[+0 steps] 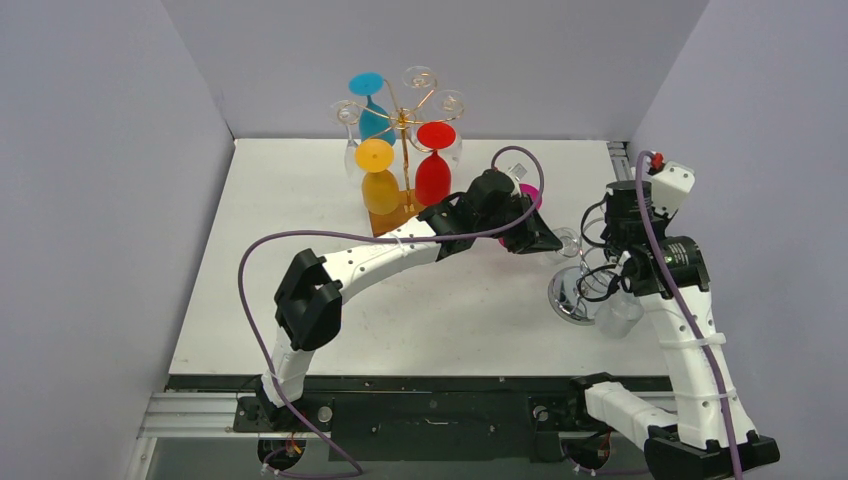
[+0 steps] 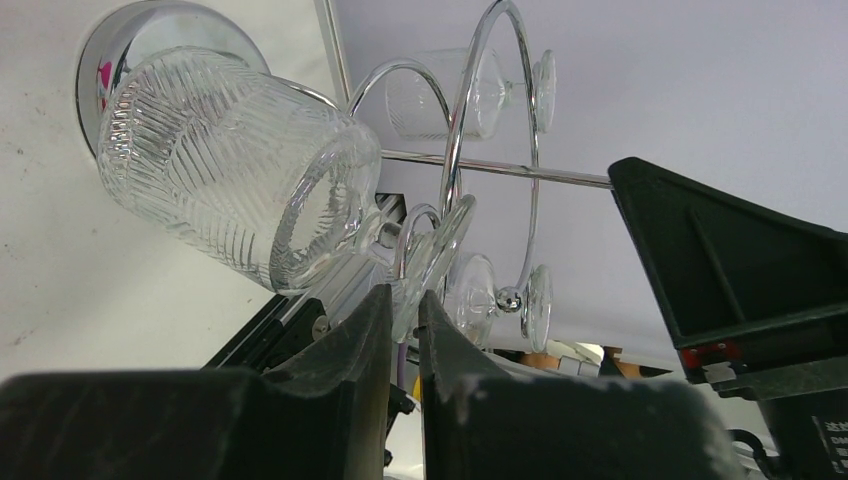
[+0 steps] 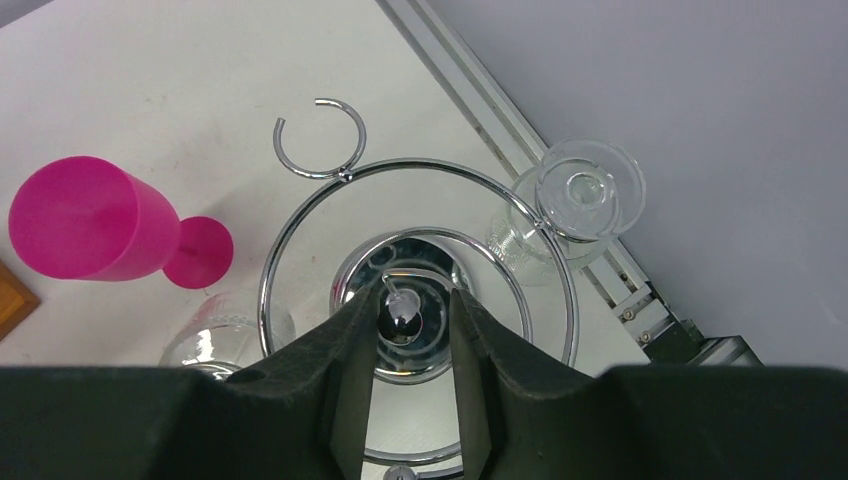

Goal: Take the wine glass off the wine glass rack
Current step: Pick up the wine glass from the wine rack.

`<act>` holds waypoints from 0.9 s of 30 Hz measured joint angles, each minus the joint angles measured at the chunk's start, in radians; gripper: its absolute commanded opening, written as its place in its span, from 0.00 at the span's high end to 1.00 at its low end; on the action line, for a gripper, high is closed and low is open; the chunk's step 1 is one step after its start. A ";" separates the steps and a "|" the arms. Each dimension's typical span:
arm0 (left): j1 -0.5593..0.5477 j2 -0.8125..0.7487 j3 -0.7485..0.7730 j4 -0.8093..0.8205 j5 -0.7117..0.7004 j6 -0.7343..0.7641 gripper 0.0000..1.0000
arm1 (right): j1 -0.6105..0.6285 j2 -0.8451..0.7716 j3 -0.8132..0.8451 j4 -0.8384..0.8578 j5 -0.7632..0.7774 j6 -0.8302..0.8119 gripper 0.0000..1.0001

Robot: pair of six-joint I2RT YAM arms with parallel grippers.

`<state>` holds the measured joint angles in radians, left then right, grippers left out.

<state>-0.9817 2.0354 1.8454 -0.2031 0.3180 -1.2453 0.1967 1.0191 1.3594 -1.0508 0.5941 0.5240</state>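
**At the chrome stand (image 1: 572, 296), wine glass rack (image 1: 405, 208) well apart behind**

Top view. Shows the wine glass rack upright on the table (image 1: 300, 260), behind and to the left of the chrome stand and well apart from it. Counts a blue glass (image 1: 370, 105), a yellow glass (image 1: 378, 175) and a red glass (image 1: 434, 165) hanging bowl-down from its gold arms, with clear ones among them. Puts the left gripper (image 1: 548, 240) just left of the stand, its arm stretched across in front of the rack's wooden base. Puts the right arm (image 1: 690, 345) at the stand's right side, bent over it. Cannot tell how either pair of fingers stands from up here.

Left wrist view. Looks up along the stand's chrome rings. Finds the fingers close together, only a sliver between them, clamped on the edge of the foot of a ribbed clear glass (image 2: 230, 170). Shows that glass tilted on the stand, its bowl near the round base. Catches more clear glasses (image 2: 445, 95) on loops further up the stand.

Right wrist view. Looks straight down on the stand. Finds the right gripper (image 3: 412, 298) with fingers apart, one on each side of the small ball on the central stem, a gap showing on both sides. Places a magenta glass (image 3: 85, 220) upright on the table, left of the stand and apart from it. Places another clear glass (image 3: 580, 190) on the stand's right side, foot uppermost.
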 measured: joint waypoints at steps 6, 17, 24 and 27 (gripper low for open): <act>0.002 0.003 0.007 -0.006 0.001 -0.006 1.00 | 0.000 0.000 -0.045 0.010 -0.012 -0.005 0.88; 0.003 0.011 0.026 -0.019 0.001 -0.022 1.00 | 0.011 0.000 -0.051 0.018 0.002 -0.007 1.00; 0.003 0.013 0.032 -0.026 -0.006 -0.043 1.00 | 0.055 0.000 -0.065 0.025 0.056 0.005 1.00; 0.004 0.019 0.039 -0.025 -0.010 -0.045 1.00 | 0.076 0.000 -0.070 0.025 0.081 0.012 1.00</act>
<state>-0.9775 2.0544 1.8843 -0.2279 0.3084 -1.2900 0.2729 1.0191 1.2896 -1.0260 0.6750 0.5358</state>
